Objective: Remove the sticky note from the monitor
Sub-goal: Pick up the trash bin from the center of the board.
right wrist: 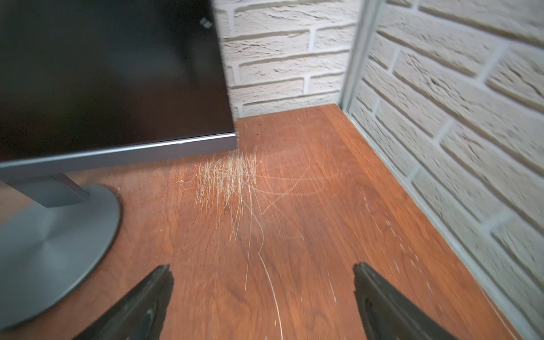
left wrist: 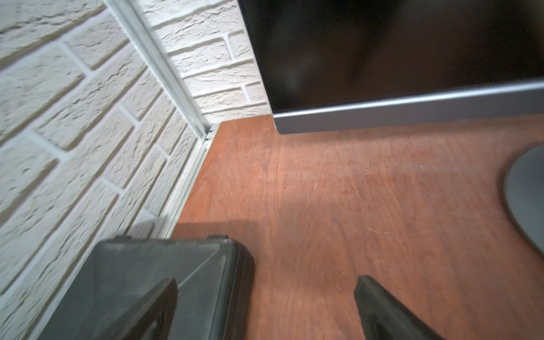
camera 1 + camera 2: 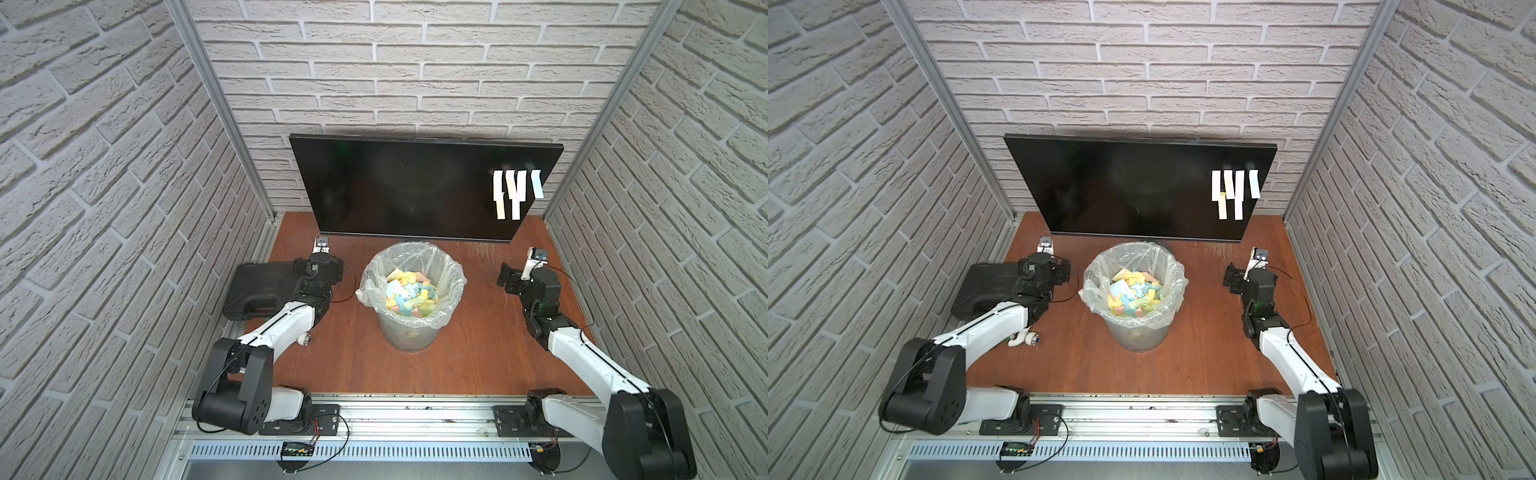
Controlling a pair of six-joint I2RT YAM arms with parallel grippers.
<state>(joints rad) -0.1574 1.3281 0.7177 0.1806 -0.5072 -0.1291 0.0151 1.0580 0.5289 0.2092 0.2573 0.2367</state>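
So, nothing's been grabbed here. The sticky notes (image 3: 516, 194) are all on the monitor (image 3: 407, 187), bunched at the right end of the screen around its mid-height. There are a few white strips, a yellowish one and a pale blue one nearest the right edge. They look stuck by their top ends with the lower ends hanging loose, which I'd guess is what gives a finger something to pinch.

Both arms sit low over the table (image 3: 478, 353), well short of the notes. The left gripper (image 2: 265, 284) has its jaws spread wide with nothing between them. It's over the far right corner of the black case (image 3: 253, 291), which is tucked against the left wall, probably just to keep it out of the way. The right gripper (image 1: 262, 269) is spread wide and empty too. It points at the bare wood below the monitor's right corner, where there's a patch of scratches (image 1: 226, 182).

The bin (image 3: 411, 291) stands dead centre, just near of the monitor's stand (image 1: 50, 250) and between the two arms. It's lined with a clear bag and piled with coloured notes. Makes sense as a spot, since either arm can reach it for a drop.

My read: the right arm is the obvious pick because the notes are on its side, and it needs to rise toward the screen. The risk is pinching two overlapping strips at once, or bumping the glass.
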